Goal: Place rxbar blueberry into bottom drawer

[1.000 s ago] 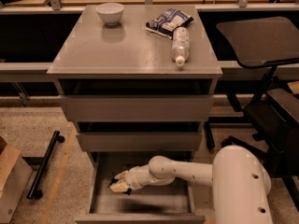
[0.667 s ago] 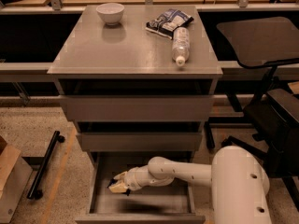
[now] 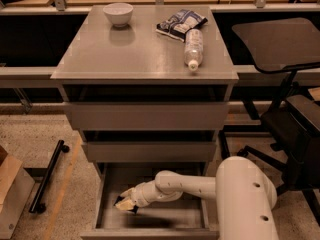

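Observation:
The bottom drawer (image 3: 165,219) of the grey cabinet stands pulled open, with a flat grey floor and low front. My white arm reaches into it from the right. My gripper (image 3: 126,203) is at the drawer's left side, just above the floor. A small dark thing shows at its fingertips, which looks like the rxbar blueberry (image 3: 121,202); I see only its dark end. The two shallower drawers above are pushed in.
On the cabinet top (image 3: 135,54) stand a white bowl (image 3: 118,13), a crinkled blue-and-white bag (image 3: 180,23) and a clear bottle (image 3: 193,48) lying down. A black office chair (image 3: 290,84) stands at the right. A black bar (image 3: 47,176) and a cardboard box (image 3: 10,194) lie on the floor at the left.

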You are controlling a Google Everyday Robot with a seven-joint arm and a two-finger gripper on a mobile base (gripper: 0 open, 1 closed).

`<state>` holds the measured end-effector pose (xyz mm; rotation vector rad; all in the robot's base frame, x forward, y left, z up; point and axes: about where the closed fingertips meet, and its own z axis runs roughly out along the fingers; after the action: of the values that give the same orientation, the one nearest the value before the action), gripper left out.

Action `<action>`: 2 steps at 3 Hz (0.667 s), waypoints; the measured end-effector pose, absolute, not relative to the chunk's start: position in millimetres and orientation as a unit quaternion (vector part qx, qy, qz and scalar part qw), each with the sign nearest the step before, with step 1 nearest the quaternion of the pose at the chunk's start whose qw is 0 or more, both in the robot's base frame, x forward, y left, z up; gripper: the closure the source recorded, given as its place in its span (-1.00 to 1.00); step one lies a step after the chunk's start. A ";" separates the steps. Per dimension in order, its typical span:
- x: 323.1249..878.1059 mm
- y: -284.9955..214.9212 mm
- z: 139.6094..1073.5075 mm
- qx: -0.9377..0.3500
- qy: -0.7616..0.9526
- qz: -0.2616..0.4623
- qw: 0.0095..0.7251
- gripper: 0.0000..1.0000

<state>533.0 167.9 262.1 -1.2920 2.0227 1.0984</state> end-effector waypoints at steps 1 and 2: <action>537.2 170.2 225.1 -0.462 0.748 0.406 0.249 0.63; 536.9 169.3 186.3 -0.444 0.756 0.413 0.247 0.19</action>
<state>536.9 169.3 186.3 -1.2111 2.0608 1.1262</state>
